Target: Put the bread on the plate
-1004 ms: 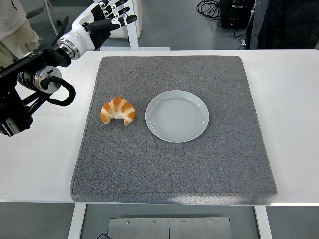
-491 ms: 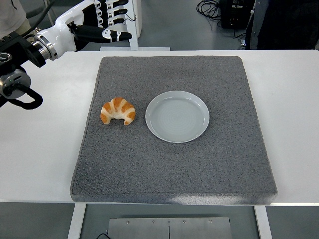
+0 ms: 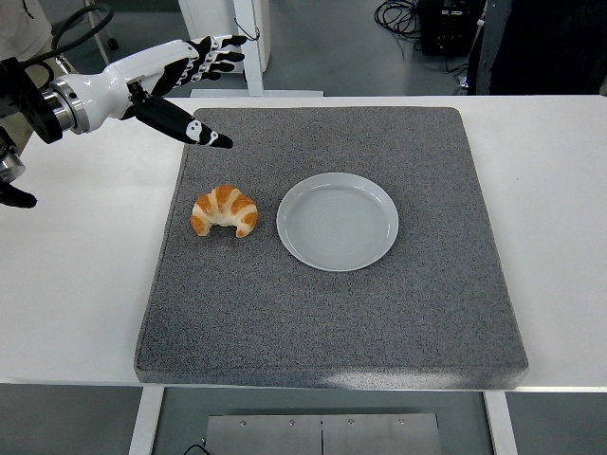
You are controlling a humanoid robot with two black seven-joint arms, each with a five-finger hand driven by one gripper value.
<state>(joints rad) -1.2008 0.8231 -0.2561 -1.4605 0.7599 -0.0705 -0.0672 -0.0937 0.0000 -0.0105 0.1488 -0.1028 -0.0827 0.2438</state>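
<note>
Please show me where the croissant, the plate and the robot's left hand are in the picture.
croissant (image 3: 224, 211): head view, on the middle of its curved back.
plate (image 3: 337, 221): head view, on the bare centre of the dish.
left hand (image 3: 175, 81): head view, on the middle of the hand, fingers spread.

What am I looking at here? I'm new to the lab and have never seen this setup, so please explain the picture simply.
This is one view from a camera high on a humanoid robot, looking down over its white table. The black and white mechanical left hand reaches in from the upper left with its fingers spread, holding nothing. The right hand is out of sight. On the table lies a grey textured mat. On it sit a golden-brown croissant and, just to its right and not touching it, an empty round pale grey plate. The hand is above and behind the croissant, not touching it.
</note>
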